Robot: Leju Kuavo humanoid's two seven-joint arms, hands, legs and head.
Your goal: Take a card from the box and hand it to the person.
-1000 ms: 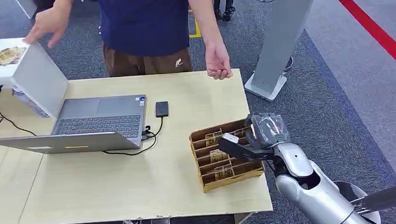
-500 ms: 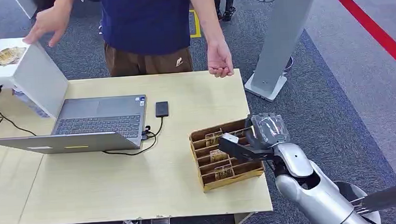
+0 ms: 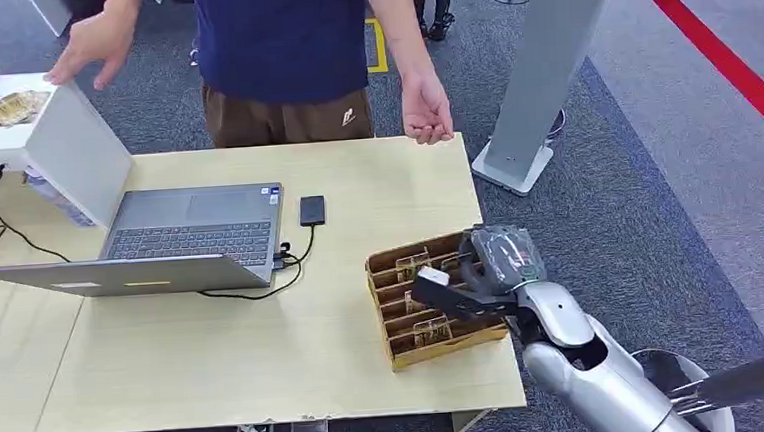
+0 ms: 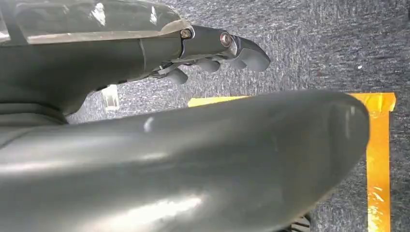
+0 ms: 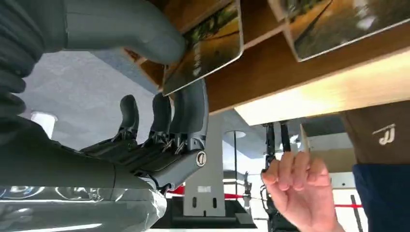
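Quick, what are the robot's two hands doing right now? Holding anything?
Left hand: holds nothing, fingers curled in, hanging above the floor.
Right hand: over the box, thumb close to a card, holding nothing.

Head view looks down on the table; wrist views sit close behind hands.

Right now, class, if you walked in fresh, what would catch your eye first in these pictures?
Probably the silver right hand reaching into the wooden box at the table's near right corner, its thumb close to a card. Next, the person standing across the table, one hand hanging near its far edge.
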